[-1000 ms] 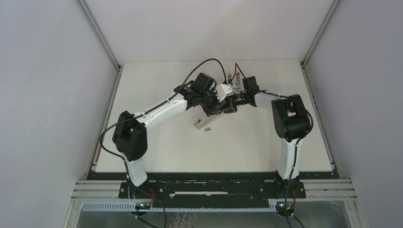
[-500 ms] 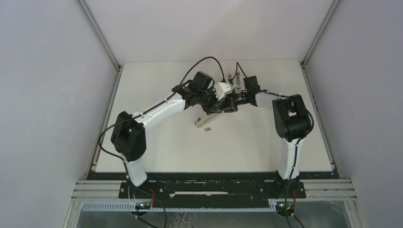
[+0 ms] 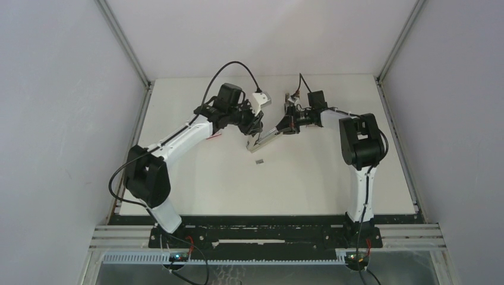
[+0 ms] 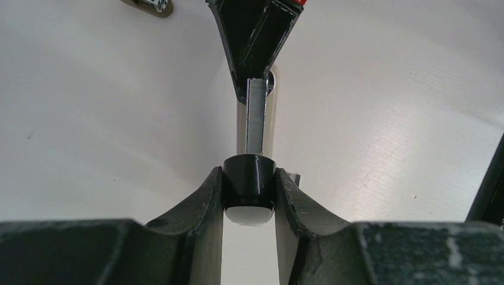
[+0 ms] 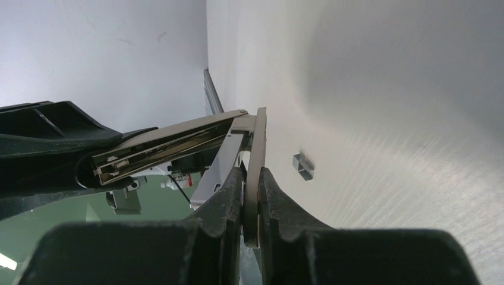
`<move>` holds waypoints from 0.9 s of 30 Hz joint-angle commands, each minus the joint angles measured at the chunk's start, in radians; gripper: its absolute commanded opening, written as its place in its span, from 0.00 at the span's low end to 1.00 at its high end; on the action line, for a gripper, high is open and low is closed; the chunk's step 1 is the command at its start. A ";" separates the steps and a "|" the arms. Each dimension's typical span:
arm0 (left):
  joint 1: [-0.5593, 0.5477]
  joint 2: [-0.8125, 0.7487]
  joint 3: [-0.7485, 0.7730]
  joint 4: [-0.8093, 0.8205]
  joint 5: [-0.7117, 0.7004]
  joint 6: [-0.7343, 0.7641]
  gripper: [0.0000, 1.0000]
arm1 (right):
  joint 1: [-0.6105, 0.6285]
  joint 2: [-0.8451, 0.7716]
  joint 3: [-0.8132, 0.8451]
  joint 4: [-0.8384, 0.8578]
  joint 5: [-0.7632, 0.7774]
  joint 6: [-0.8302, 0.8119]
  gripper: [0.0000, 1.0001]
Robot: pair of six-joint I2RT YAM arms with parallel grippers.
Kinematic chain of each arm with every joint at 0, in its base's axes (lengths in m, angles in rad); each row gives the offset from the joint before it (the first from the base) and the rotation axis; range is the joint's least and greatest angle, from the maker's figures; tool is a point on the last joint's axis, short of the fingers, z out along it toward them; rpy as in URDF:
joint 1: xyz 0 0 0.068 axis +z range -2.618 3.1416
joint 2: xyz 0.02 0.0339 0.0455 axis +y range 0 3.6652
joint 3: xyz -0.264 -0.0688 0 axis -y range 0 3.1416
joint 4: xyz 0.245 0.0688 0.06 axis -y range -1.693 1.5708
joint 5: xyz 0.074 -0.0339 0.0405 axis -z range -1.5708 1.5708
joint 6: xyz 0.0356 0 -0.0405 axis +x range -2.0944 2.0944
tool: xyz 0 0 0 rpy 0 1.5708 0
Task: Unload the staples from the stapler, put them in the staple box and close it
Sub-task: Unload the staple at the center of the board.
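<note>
The stapler (image 3: pixel 268 136) hangs hinged open above the table between both arms. My left gripper (image 4: pixel 249 178) is shut on its black, white-tipped end (image 4: pixel 249 172); a silver magazine rail (image 4: pixel 257 116) runs from there to the black fingers of my right gripper. My right gripper (image 5: pixel 252 178) is shut on the thin beige base plate (image 5: pixel 257 142), with the open staple channel (image 5: pixel 166 145) to its left. A short strip of staples (image 3: pixel 259 161) lies on the table below the stapler, and the right wrist view shows the staples (image 5: pixel 303 167) beside the base plate.
A small pink-and-white box (image 3: pixel 215 137) lies on the table under the left forearm. Small items (image 3: pixel 289 95) stand at the back near the right wrist. The white table (image 3: pixel 333 178) is walled by grey panels left, right and back.
My left gripper has closed on the stapler's end and moved left and back with it. The stapler has swung open and lifted. The right gripper kept its grip and shifted back slightly.
</note>
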 commanded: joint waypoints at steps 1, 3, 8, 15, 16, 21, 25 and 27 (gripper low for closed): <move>0.043 -0.049 -0.060 0.073 -0.094 0.064 0.00 | -0.017 0.038 0.050 -0.034 -0.025 -0.017 0.00; 0.055 -0.046 -0.082 0.095 -0.101 0.067 0.00 | -0.017 0.057 0.073 -0.050 -0.018 -0.026 0.00; 0.106 -0.060 -0.131 0.164 -0.097 0.048 0.00 | -0.022 0.099 0.125 -0.063 0.007 -0.040 0.00; 0.117 -0.069 -0.168 0.192 -0.095 0.061 0.00 | -0.029 0.156 0.170 -0.050 0.012 -0.021 0.03; 0.116 -0.066 -0.167 0.192 -0.091 0.059 0.00 | -0.030 0.162 0.176 -0.055 0.016 -0.020 0.04; 0.114 -0.050 -0.147 0.181 -0.070 0.042 0.00 | -0.026 0.178 0.202 -0.086 0.026 -0.032 0.14; 0.100 -0.037 -0.129 0.158 -0.069 0.042 0.00 | -0.025 0.171 0.206 -0.099 0.023 -0.035 0.20; 0.082 -0.027 -0.122 0.149 -0.073 0.041 0.00 | -0.025 0.163 0.211 -0.109 0.021 -0.038 0.21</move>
